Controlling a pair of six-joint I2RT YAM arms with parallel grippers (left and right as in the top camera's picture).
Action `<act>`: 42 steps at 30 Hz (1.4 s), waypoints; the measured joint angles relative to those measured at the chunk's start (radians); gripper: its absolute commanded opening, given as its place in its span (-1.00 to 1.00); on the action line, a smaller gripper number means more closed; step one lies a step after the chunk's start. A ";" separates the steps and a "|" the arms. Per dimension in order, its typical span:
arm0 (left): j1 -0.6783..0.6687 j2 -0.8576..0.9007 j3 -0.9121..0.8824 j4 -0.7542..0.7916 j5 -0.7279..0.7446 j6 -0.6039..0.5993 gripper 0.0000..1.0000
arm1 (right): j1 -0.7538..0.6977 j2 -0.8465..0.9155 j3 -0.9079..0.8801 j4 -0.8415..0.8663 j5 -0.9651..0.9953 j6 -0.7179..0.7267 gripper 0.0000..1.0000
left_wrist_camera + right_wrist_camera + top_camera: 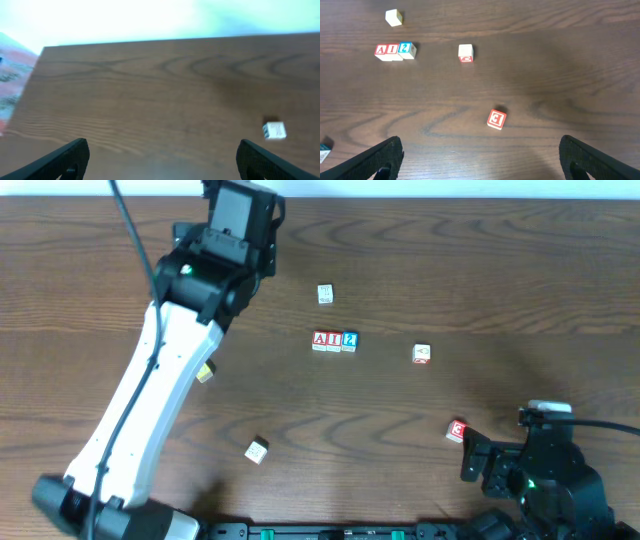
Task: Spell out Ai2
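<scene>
Three letter blocks stand touching in a row mid-table: a red A [320, 341], a red I [333, 341] and a blue 2 [349, 340]. The right wrist view shows the same row: A [381, 50], I [393, 49], 2 [406, 48]. My left gripper [240, 200] is open and empty at the table's far left, well away from the row; its fingers [162, 157] frame bare wood. My right gripper [478, 463] is open and empty near the front right edge, its fingers [480, 157] spread wide.
Loose blocks lie around: a white one [325, 294] behind the row, one with a red mark [422, 354] to the right, a red one [457, 430] by my right gripper, one [257, 449] at front left, and a yellowish one [205, 372] beside my left arm.
</scene>
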 measured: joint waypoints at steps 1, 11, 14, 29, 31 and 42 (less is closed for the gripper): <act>0.000 -0.026 0.000 -0.033 -0.003 0.014 0.90 | 0.000 0.000 0.000 0.000 0.000 0.000 0.99; 0.045 -0.319 -0.060 -0.296 0.014 0.061 0.91 | 0.000 0.000 0.000 0.000 0.000 0.000 0.99; 0.127 -0.454 -0.218 -0.201 0.070 0.063 0.91 | 0.000 0.000 -0.001 0.001 0.000 0.000 0.98; 0.454 -1.205 -1.036 0.084 0.251 0.084 0.90 | 0.000 0.000 -0.002 0.000 -0.002 0.000 0.98; 0.478 -1.268 -1.107 0.115 0.264 0.084 0.90 | 0.000 0.000 -0.002 0.001 0.000 0.000 0.98; 0.521 -1.484 -1.482 0.297 0.351 0.052 0.90 | 0.000 0.000 -0.002 0.000 0.000 0.000 0.98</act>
